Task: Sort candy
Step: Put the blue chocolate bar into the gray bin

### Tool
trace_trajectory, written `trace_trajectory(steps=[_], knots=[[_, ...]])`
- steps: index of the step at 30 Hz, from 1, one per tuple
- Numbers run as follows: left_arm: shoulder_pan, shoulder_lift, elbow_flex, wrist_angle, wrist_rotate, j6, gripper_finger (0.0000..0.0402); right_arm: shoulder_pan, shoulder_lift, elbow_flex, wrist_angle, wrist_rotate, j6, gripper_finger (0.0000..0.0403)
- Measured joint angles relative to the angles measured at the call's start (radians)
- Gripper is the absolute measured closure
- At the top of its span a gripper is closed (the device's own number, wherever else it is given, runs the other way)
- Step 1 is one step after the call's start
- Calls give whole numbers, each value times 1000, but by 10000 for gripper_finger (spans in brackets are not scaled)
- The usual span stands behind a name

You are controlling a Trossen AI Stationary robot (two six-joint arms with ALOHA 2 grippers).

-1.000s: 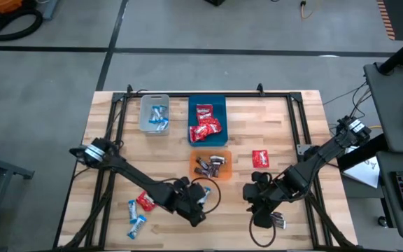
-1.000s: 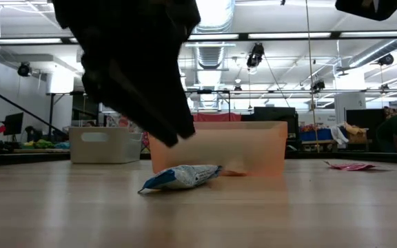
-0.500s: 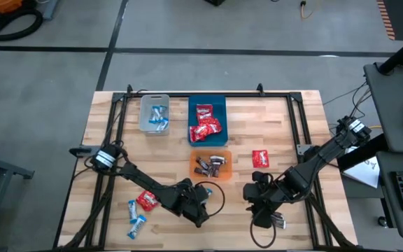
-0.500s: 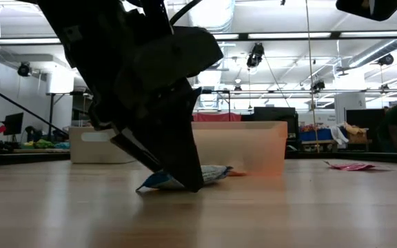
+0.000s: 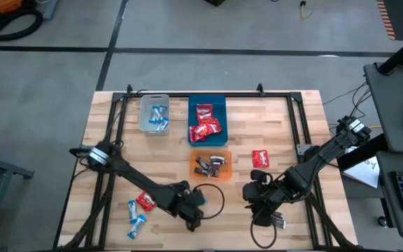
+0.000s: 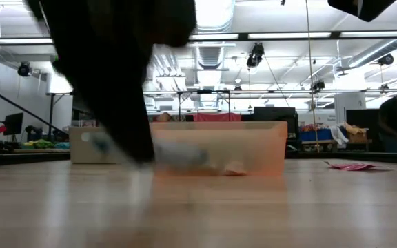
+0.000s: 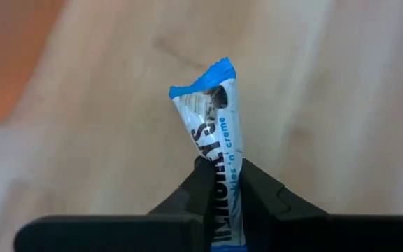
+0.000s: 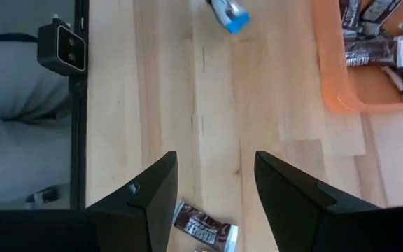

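The counter [image 5: 306,119] filled the middle of the high view. Low and left of centre there, the left gripper [image 7: 220,183] had its fingers [image 7: 196,187] clamped on a blue-and-white candy [image 7: 214,133]; its long axis ran straight out from between them, its blue crimped end farthest from them. In the low view that arm was a dark blur with the candy a pale blur at its lower end. The right gripper [image 8: 212,185] hung lower right of centre, fingers apart, a dark brown candy [image 8: 203,227] lying between them, partly cut off.

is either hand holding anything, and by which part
The left hand pinches a blue-and-white candy near one end of its wrapper. The right hand holds nothing.
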Motion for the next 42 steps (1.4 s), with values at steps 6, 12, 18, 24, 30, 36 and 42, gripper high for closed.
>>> trace_trajectory(steps=[6, 12, 18, 24, 30, 36, 42], knots=[[-6, -184, 30, -194, -72, 43, 394, 0, 0, 0, 0, 38, -42, 222], [26, -388, 29, -440, -281, 23, 392, -1, 0, 0, 1, 97, -82, 223], [137, -522, 28, -653, -462, -5, 392, -7, 0, 0, 2, 129, -93, 223], [326, -624, -44, -687, -492, 79, 392, -12, 0, 0, 2, 149, -105, 223], [553, -738, -231, -594, -483, 171, 392, -28, 0, 0, 2, 213, -110, 223], [834, -803, -447, -268, -322, 400, 392, -78, 0, 0, 3, 235, -174, 223], [1039, -775, -581, -95, -231, 498, 390, -142, 0, 0, 2, 253, -212, 223]])
